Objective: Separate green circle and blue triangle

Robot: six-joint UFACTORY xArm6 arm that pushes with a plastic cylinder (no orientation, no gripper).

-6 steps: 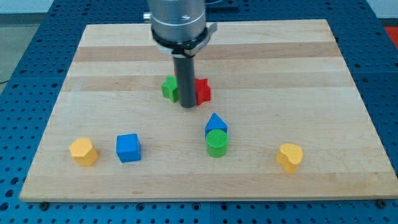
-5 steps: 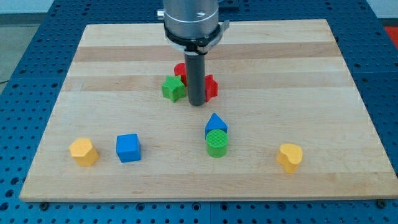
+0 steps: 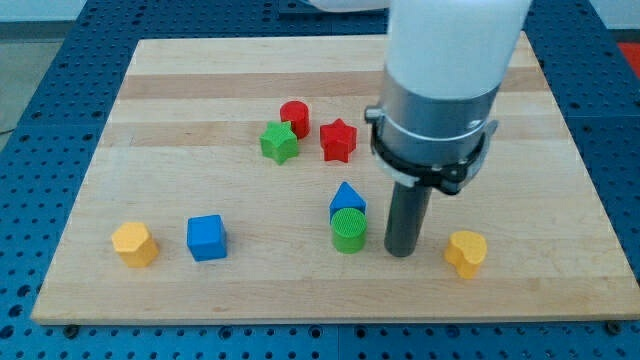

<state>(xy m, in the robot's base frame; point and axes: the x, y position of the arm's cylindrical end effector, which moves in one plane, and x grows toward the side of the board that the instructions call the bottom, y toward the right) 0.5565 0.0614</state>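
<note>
The green circle (image 3: 348,230) stands at the lower middle of the board, touching the blue triangle (image 3: 347,198) just above it. My tip (image 3: 401,251) rests on the board a short way to the right of the green circle, with a gap between them. It is left of a yellow block (image 3: 466,252).
A red star (image 3: 338,140), a green star (image 3: 280,142) and a red circle (image 3: 294,114) cluster above the pair. A blue cube (image 3: 206,237) and a second yellow block (image 3: 134,243) sit at the lower left. The wooden board (image 3: 180,90) lies on a blue perforated table.
My tip has moved from between the green star and red star down and to the right, to beside the green circle. The red star has moved a little to the right; no other block has moved.
</note>
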